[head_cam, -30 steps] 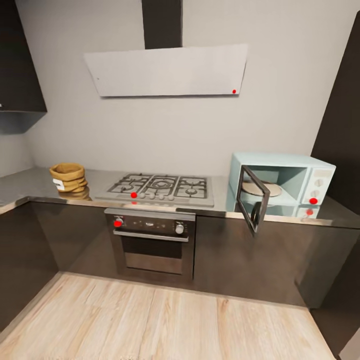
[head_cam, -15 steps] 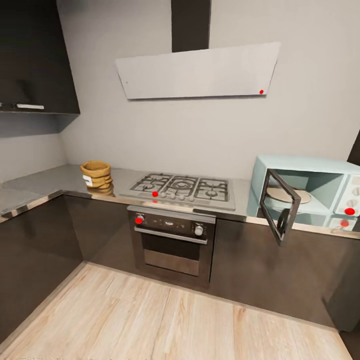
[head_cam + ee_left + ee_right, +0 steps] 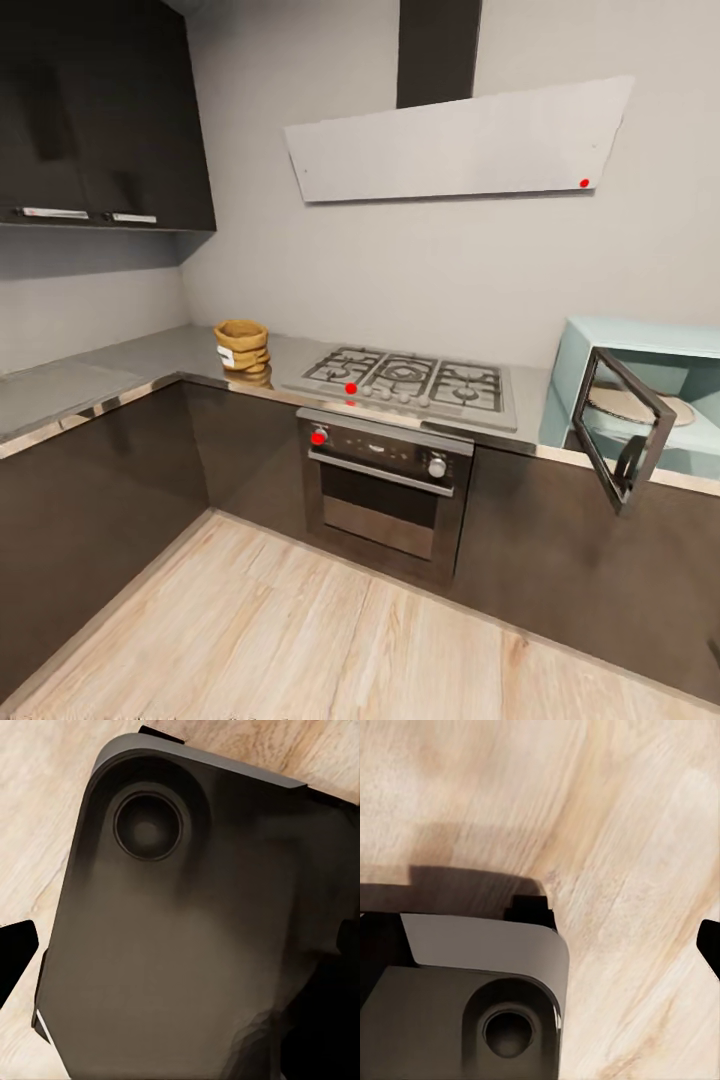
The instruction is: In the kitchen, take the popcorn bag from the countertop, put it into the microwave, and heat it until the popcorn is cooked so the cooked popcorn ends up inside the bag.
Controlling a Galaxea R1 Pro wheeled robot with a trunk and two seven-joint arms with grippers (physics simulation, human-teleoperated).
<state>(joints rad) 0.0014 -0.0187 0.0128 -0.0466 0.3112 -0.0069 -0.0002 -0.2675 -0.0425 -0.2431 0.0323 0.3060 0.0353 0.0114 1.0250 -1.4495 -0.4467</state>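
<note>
In the head view the tan popcorn bag (image 3: 242,347) stands upright on the grey steel countertop (image 3: 120,368), just left of the gas hob. The mint-white microwave (image 3: 650,345) sits at the far right of the worktop. Its dark glass door (image 3: 615,428) hangs wide open and a round turntable shows inside. No popcorn can be seen. In the left wrist view the left gripper (image 3: 180,956) has dark fingertips (image 3: 15,956) at opposite edges, far apart and empty. The right gripper (image 3: 540,949) shows one fingertip (image 3: 711,945) at the picture's edge, with nothing held.
A steel gas hob (image 3: 405,380) lies above a dark oven (image 3: 385,480), under a white hood (image 3: 460,145). Dark cabinets (image 3: 95,480) run along the left in an L. Pale wood floor (image 3: 300,620) spreads in front. Both wrist views look down on the robot's dark base (image 3: 180,945).
The head camera has swung left: the whole picture has shifted right, the left cabinets and corner have come in, and the microwave now sits cut off at the right edge. Nothing itself moved.
</note>
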